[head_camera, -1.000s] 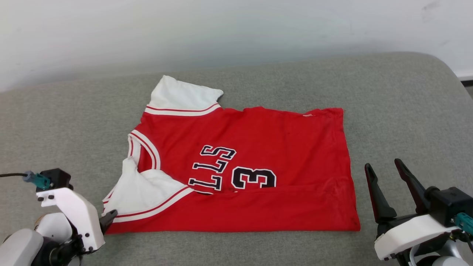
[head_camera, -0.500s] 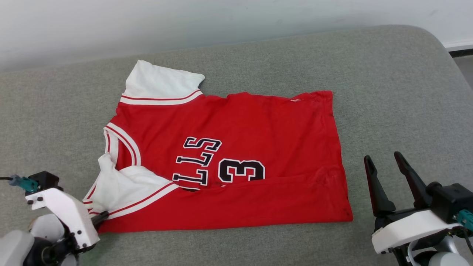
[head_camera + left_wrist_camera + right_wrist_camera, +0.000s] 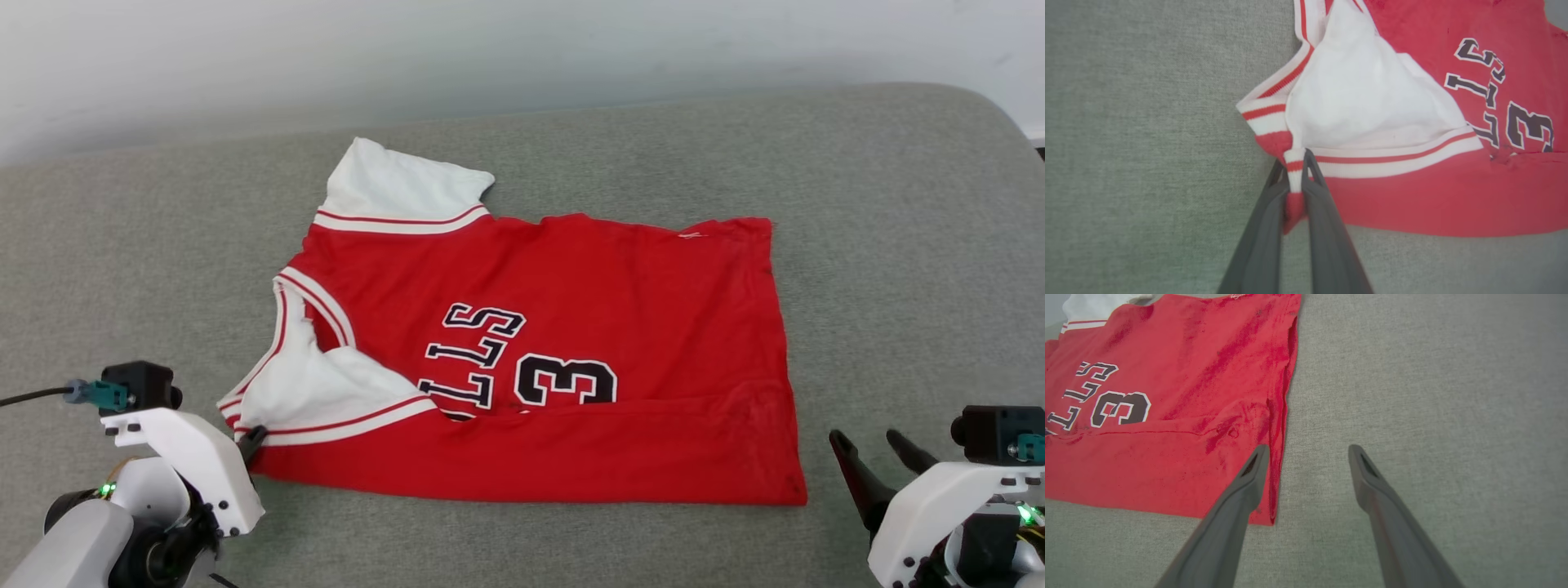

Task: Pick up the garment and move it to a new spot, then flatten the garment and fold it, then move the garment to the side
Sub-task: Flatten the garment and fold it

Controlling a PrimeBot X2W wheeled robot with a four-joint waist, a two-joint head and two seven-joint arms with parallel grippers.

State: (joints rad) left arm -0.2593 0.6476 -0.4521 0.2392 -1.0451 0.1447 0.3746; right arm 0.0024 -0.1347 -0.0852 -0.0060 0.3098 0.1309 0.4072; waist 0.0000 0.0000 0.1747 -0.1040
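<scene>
The garment [image 3: 571, 327] is a red jersey shirt with white sleeves and black print, lying partly folded on the grey cushion, its near long edge turned over the print. My left gripper [image 3: 249, 441] is shut on the garment's striped trim at the near left corner [image 3: 1294, 167]; a pinch of red and white cloth stands between its fingers [image 3: 1265, 228]. My right gripper [image 3: 869, 449] is open at the lower right, just off the garment's near right corner [image 3: 1271, 514]. In the right wrist view its left finger [image 3: 1249, 477] lies over the red hem edge, with nothing between the fingers.
The grey cushion [image 3: 898, 245] runs wide on all sides of the garment, rounding off at the far right. A pale wall [image 3: 490, 49] stands behind it. The far white sleeve [image 3: 400, 192] sticks out toward the wall.
My left gripper has shut on the garment's near left corner. The right gripper has dropped lower in the head view, staying open. The head camera shifted between frames.
</scene>
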